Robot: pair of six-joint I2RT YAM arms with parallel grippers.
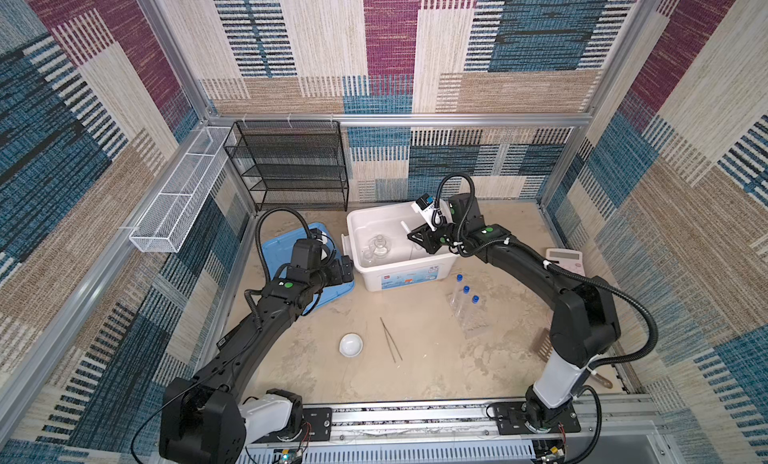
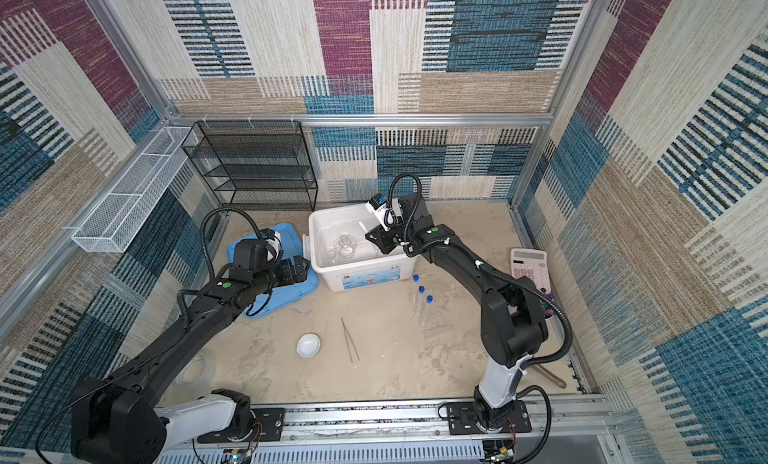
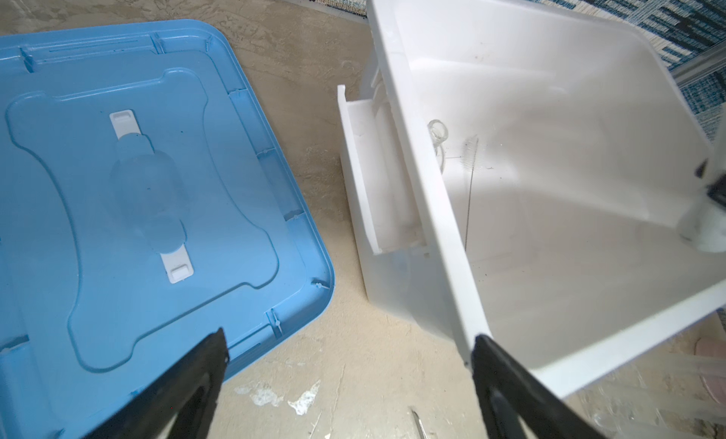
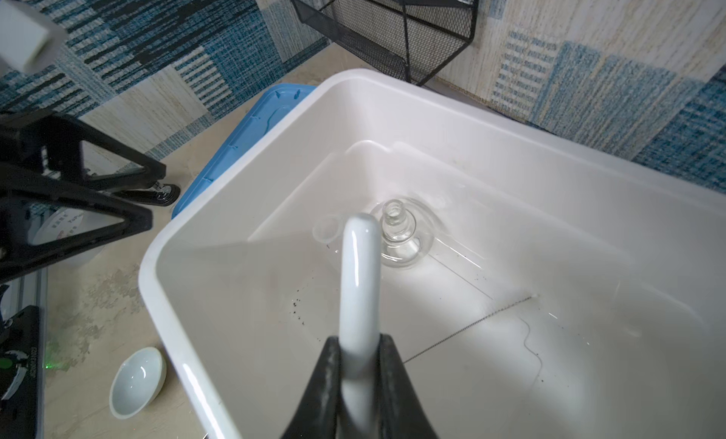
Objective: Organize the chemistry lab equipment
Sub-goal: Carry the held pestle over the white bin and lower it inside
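your right pincer (image 4: 358, 348) grips the white pestle (image 4: 359, 268) over the white bin (image 4: 275, 115); your left pincer (image 3: 349, 335) hangs open by the blue lid (image 3: 157, 181).

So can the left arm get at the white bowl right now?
Probably yes. The left pincer is open and empty, and the bowl sits alone on the table, with the tweezers apart to one side. The arm would have to fold back toward its base, though.
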